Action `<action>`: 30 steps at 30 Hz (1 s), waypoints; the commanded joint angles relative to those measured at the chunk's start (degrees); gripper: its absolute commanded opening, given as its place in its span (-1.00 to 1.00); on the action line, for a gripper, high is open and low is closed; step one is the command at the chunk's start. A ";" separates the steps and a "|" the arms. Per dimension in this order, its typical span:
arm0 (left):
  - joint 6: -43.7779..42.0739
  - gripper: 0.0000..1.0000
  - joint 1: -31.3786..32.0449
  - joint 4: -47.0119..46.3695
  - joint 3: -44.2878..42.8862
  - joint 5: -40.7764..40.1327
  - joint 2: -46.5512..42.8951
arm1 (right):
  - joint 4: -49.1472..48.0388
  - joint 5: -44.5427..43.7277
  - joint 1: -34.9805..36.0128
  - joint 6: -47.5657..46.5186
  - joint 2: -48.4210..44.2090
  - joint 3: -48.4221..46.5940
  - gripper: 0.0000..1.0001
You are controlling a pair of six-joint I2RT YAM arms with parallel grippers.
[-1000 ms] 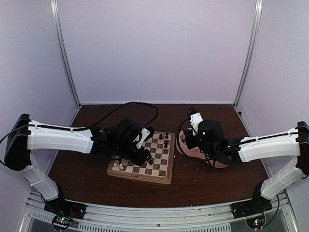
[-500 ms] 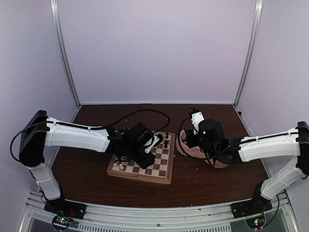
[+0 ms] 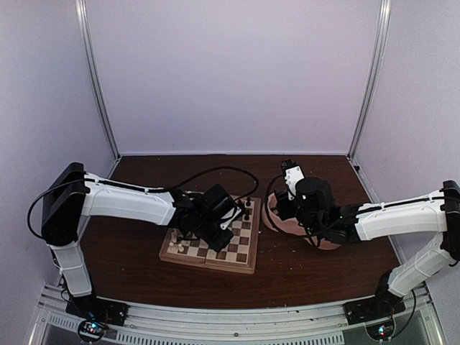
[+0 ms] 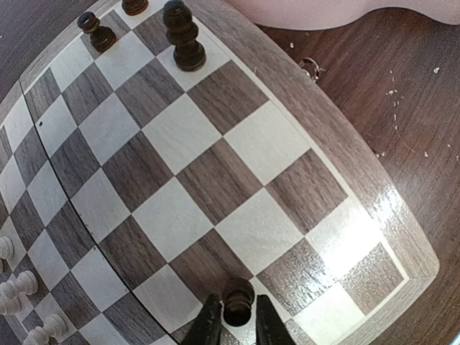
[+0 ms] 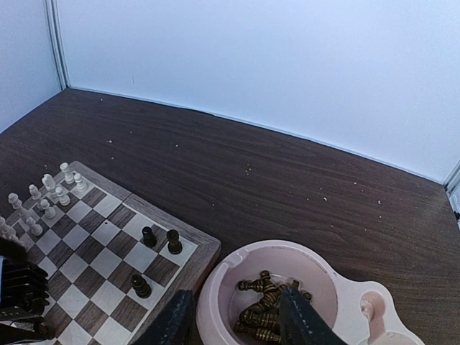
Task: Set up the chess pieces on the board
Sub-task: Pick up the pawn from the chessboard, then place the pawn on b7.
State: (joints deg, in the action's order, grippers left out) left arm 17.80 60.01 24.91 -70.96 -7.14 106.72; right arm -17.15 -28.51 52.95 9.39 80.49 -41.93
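The left claw [image 4: 236,316], at the bottom centre of its wrist view, is closed on a dark pawn [image 4: 238,293]. One finger [image 4: 210,325] presses each side of it, and the pawn stands upright where a dark square meets a light one near the board's [image 4: 338,144] tan rim. At the top of that view three more dark pieces [image 4: 183,36] stand along the edge row, and cream pieces [image 4: 18,287] cluster at the lower left.

The right claw [image 5: 237,323] hangs with its fingers spread and nothing between them, above the pink double bowl [image 5: 215,284] at the bottom of its wrist view. A heap of dark pieces [image 5: 262,309] lies in the bowl's larger well. The bowl sits just beside the board on the dark wooden table [image 3: 122,251].
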 commanded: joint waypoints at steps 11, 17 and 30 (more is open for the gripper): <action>-0.70 -0.99 0.09 1.33 -3.73 -5.66 -0.53 | -0.19 -0.89 -0.56 0.49 -1.02 0.31 -0.15; 0.00 -0.99 -1.00 2.73 -9.13 -6.29 0.83 | -0.12 -0.88 -0.74 0.61 -1.19 0.45 -0.15; 3.11 -1.00 -8.09 -1.44 -15.47 0.92 5.50 | -0.08 -0.34 -0.83 1.05 -1.55 0.80 -0.15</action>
State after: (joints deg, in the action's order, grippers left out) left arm 20.08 53.45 26.28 -84.09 -8.93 109.25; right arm -17.15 -28.51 52.56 9.47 80.34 -41.93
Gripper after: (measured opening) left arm 0.097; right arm 0.425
